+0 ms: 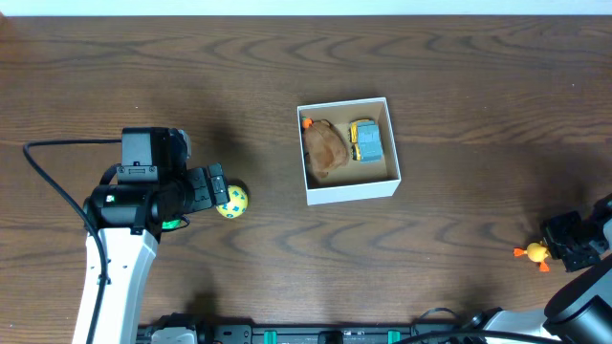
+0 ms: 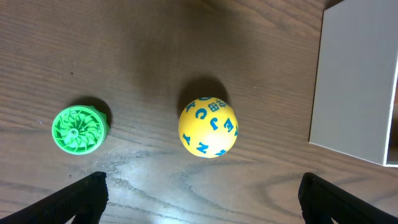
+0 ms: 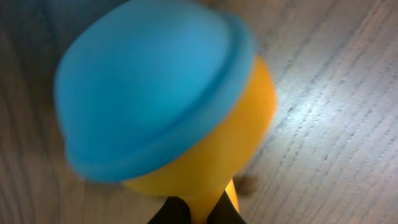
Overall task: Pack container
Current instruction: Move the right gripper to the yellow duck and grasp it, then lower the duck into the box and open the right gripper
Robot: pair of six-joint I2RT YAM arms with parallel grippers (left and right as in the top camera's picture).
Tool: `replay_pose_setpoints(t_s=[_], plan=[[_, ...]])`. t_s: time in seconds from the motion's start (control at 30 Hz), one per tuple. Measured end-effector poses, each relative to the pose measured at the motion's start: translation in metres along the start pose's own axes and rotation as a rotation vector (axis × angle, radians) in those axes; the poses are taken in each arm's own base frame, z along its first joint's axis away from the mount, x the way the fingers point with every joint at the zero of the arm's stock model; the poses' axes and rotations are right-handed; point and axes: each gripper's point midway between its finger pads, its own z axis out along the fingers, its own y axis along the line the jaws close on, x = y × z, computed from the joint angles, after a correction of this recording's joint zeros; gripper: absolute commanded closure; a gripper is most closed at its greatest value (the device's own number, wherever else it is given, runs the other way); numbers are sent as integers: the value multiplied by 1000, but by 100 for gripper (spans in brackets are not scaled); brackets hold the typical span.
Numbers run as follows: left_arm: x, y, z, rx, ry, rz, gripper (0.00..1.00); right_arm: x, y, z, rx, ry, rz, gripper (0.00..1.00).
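The container (image 1: 352,191) is a white-walled square box at the table's middle. It holds a brown plush toy (image 1: 325,149) and a yellow and blue toy car (image 1: 365,140). Its white wall shows at the right of the left wrist view (image 2: 354,81). A yellow ball with blue letters (image 1: 231,202) (image 2: 208,127) lies left of the box. My left gripper (image 1: 216,188) (image 2: 202,199) is open and empty, well above the ball. My right gripper (image 1: 555,250) (image 3: 199,211) is shut on a yellow duck toy with a blue cap (image 1: 533,253) (image 3: 161,93) at the far right.
A small green ridged disc (image 2: 79,129) lies left of the ball; in the overhead view (image 1: 172,225) it peeks out under my left arm. A black cable (image 1: 48,182) loops at the left. The table's front edge runs close below both arms.
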Motion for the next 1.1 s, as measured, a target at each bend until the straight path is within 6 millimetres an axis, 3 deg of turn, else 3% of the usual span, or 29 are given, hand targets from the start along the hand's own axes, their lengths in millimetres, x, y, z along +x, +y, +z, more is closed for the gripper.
replay_pose_setpoints(t_s=[0.23, 0.37, 0.43, 0.5, 0.63, 0.73, 0.93, 1.1], plan=[[-1, 0, 0, 0, -3, 0, 2, 9, 31, -21, -47, -68, -131, 99], [-1, 0, 0, 1, -5, 1, 2, 19, 72, -59, -139, -176, -306, 99], [-2, 0, 0, 2, -6, 1, 2, 30, 102, -88, -215, -248, -426, 99], [-2, -1, 0, 2, -9, 1, 2, 46, 129, -117, -293, -314, -540, 99], [-2, -1, 0, 3, -10, 2, 2, 99, 179, -174, -474, -418, -765, 99], [-2, -1, 0, 6, -9, 2, 2, 140, 203, -198, -583, -444, -888, 99], [-2, -2, 0, 9, -8, 1, 2, 215, 232, -202, -690, -392, -1046, 99], [-2, -2, 0, 9, -8, 2, 2, 261, 245, -170, -636, -347, -1163, 99]])
